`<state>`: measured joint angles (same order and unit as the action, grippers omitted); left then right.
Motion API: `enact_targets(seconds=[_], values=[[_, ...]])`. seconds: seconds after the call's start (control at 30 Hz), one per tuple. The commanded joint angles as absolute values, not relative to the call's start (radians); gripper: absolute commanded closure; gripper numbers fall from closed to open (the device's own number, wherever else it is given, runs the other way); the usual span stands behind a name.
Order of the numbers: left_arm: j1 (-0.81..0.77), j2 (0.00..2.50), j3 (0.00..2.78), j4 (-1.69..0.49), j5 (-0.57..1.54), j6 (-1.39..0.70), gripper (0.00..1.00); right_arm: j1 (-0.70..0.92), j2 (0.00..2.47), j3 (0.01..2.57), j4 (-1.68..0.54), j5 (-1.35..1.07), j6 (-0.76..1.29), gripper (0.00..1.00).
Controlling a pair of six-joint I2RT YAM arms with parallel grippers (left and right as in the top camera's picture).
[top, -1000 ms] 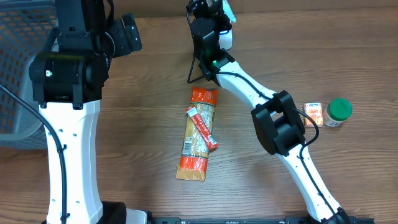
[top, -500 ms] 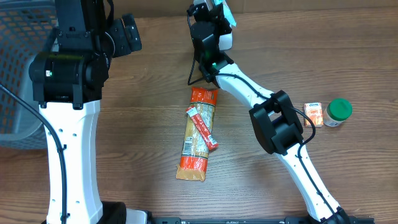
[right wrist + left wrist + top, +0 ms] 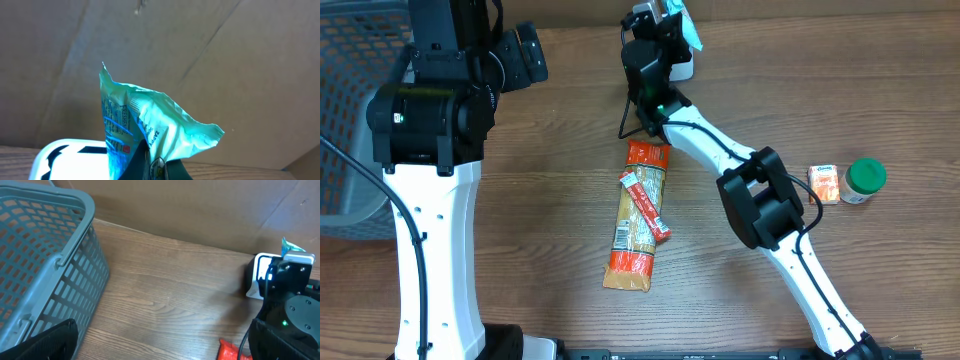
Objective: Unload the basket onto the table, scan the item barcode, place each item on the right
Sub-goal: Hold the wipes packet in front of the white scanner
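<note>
Teal packet (image 3: 150, 125), blue-striped, perhaps white lettering; white scanner (image 3: 75, 162); grey lattice basket (image 3: 75, 280); orange pasta pack (image 3: 638, 215).

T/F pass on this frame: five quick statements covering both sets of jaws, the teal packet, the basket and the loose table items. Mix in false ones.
1. The right jaws are shut on a teal packet. True.
2. The teal packet lies flat on the table. False: it is held up off the table, close to the white scanner.
3. The left jaws hold the pasta pack. False: they stand open and empty, and the pack lies on the table.
4. A grey basket sits at the left side of the table. True.
5. The green-lidded jar stands inside the basket. False: it stands on the table at the right, beside a small orange box.
</note>
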<state>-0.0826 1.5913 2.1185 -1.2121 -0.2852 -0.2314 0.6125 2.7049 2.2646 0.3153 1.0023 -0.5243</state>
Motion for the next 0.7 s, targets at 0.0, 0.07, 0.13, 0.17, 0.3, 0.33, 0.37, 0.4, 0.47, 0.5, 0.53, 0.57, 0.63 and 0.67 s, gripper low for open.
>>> enact_targets(seconds=[0.0,0.07,0.13,0.17,0.3,0.33,0.37,0.4,0.47,0.5,0.53,0.57,0.63,0.67], values=[[-0.079,1.588,2.128,-1.212,-0.295,-0.213,0.0,0.627,2.677,2.292,0.329,1.069,-0.536,0.97],[-0.079,1.588,2.128,-1.212,-0.295,-0.213,0.0,0.627,2.642,2.292,0.329,1.109,-0.536,0.97],[-0.079,1.588,2.128,-1.212,-0.295,-0.213,0.0,0.626,2.585,2.292,0.326,1.147,-0.541,0.97],[-0.079,1.588,2.128,-1.212,-0.295,-0.213,0.0,0.625,2.569,2.292,0.321,1.154,-0.549,0.97],[-0.079,1.588,2.128,-1.212,-0.295,-0.213,0.0,0.624,2.442,2.292,0.152,1.177,-0.551,0.97],[-0.079,1.588,2.128,-1.212,-0.295,-0.213,0.0,0.624,2.413,2.292,0.082,1.177,-0.545,0.97],[-0.079,1.588,2.128,-1.212,-0.295,-0.213,0.0,0.624,2.389,2.292,0.018,1.177,-0.532,0.97],[-0.079,1.588,2.128,-1.212,-0.295,-0.213,0.0,0.624,2.359,2.292,-0.069,1.177,-0.504,0.97],[-0.079,1.588,2.128,-1.212,-0.295,-0.213,0.0,0.624,2.301,2.292,-0.269,1.176,-0.396,0.97],[-0.079,1.588,2.128,-1.212,-0.295,-0.213,0.0,0.624,2.272,2.292,-0.38,1.165,-0.321,0.97],[-0.079,1.588,2.128,-1.212,-0.295,-0.213,0.0,0.622,2.242,2.292,-0.5,1.131,-0.237,0.97],[-0.079,1.588,2.128,-1.212,-0.295,-0.213,0.0,0.619,2.21,2.292,-0.628,1.068,-0.151,0.97],[-0.079,1.588,2.128,-1.212,-0.295,-0.213,0.0,0.606,2.155,2.292,-0.843,0.912,0.001,0.97],[-0.079,1.588,2.128,-1.212,-0.295,-0.213,0.0,0.595,2.129,2.292,-0.941,0.825,0.078,0.97]])
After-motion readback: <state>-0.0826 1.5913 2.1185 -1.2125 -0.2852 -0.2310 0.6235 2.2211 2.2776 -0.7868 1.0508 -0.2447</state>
